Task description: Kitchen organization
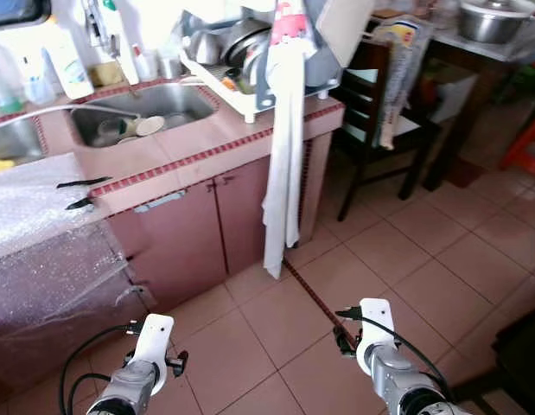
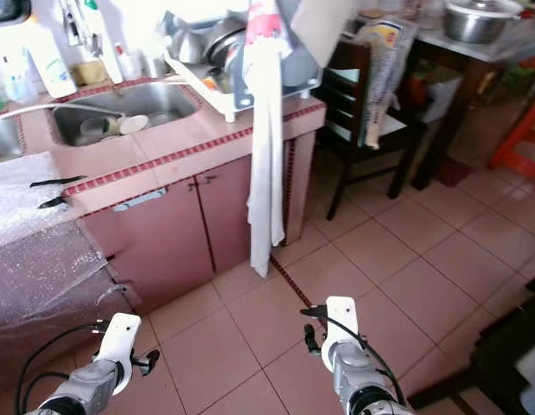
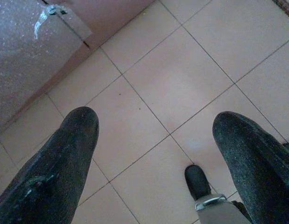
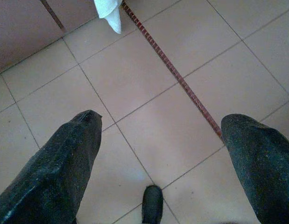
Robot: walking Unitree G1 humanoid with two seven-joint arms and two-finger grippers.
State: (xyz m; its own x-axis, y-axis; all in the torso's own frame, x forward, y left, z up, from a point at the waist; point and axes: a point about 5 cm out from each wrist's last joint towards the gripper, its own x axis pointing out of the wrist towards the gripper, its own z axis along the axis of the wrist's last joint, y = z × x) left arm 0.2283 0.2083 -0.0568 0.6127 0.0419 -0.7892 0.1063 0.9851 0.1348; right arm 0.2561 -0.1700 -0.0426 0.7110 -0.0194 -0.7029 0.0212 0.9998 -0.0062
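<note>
A floor of pale pink square tiles [image 1: 397, 259], crossed by a dark red patterned strip, is seen beneath both arms. Along its far side stands a pink tiled kitchen table [image 1: 206, 138] with pink cabinet doors below and a red dotted band on its front edge. The table's left end is covered by a sheet of clear bubble wrap [image 1: 34, 207] hanging over the front edge. A steel sink [image 1: 137, 108] holding cups and a bowl is set near the back edge. At the right corner a white dish rack [image 1: 241, 60] loaded with metal pots and plates is placed, and a long white cloth [image 1: 283, 173] hangs from it down past the front edge, almost to the floor. A dark wooden chair [image 1: 379, 112] stands beside the table's right end.

The left hand [image 3: 156, 135] is held low over the floor tiles near the wrapped cabinet, its two black fingers spread apart and grasping nothing. The right hand [image 4: 160, 135] is held over the patterned strip, likewise released and empty.
</note>
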